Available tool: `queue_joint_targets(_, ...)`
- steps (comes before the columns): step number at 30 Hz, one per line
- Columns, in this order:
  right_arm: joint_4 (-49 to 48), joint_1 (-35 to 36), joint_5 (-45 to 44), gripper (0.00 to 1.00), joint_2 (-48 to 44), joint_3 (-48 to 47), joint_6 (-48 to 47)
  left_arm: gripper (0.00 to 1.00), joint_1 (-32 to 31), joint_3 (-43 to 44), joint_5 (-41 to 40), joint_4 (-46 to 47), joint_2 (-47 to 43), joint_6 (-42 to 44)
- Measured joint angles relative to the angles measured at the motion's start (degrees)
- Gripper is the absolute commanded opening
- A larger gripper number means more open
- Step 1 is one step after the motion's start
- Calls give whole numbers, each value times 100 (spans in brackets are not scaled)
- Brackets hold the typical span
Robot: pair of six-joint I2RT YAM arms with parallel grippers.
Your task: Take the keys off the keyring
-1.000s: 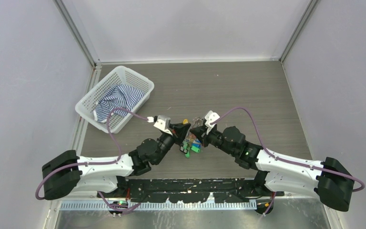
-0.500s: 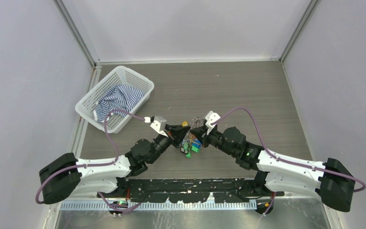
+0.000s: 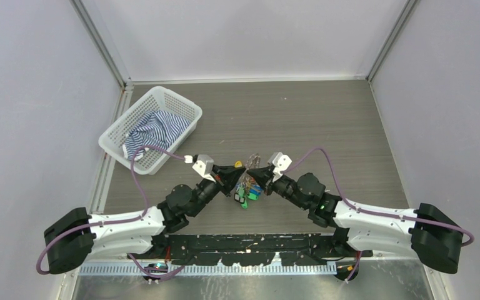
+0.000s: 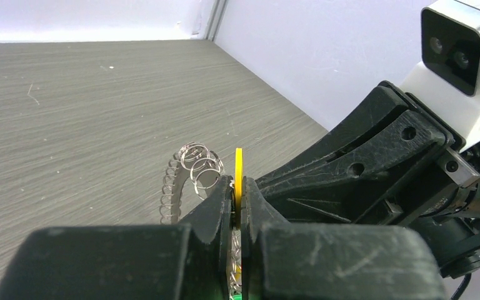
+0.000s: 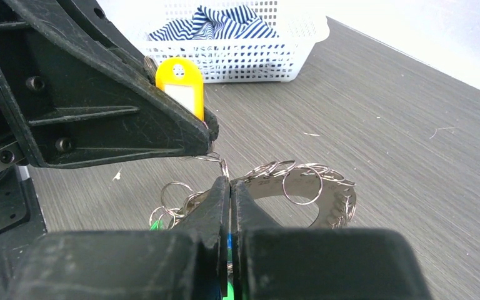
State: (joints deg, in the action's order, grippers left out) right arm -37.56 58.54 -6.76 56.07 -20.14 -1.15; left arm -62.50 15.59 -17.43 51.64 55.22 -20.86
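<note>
The keys [image 3: 248, 187] are a bunch of coloured tags hanging between my two grippers at the table's middle front. My left gripper [image 3: 231, 176] is shut on a yellow tag [image 4: 239, 164], which stands upright between its fingertips. The tag also shows in the right wrist view [image 5: 180, 84]. The keyring [image 5: 328, 195] is a flat silvery ring strung with several small wire rings, and its far arc shows in the left wrist view [image 4: 174, 187]. My right gripper [image 5: 229, 182] is shut on the keyring's near edge, tip to tip with the left gripper [image 5: 100, 100]. Green and blue tags show below its jaws.
A white plastic basket [image 3: 116, 132] holding a blue-striped cloth [image 3: 153, 129] stands at the back left, and also shows in the right wrist view [image 5: 287, 59]. The enclosure's walls rise on three sides of the wood-grain table [image 3: 325, 125].
The left gripper has shifted slightly toward the front. The left arm has swung further left at its elbow. The bunch stays held between them.
</note>
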Motion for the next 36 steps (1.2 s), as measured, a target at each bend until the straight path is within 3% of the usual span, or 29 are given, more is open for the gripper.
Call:
queue_joint_targets(9, -597, 31, -2, 1, 293, 254, -127, 0, -17, -173, -400, 26, 2, -120)
queue_joint_targets(23, -638, 59, -262, 1, 319, 317, 251, 0, 127, -289, -214, 546, 315, -280)
queue_joint_targets(36, 752, -341, 39, 1, 55, -269, 1515, 0, 264, 90, 457, 168, 402, 444)
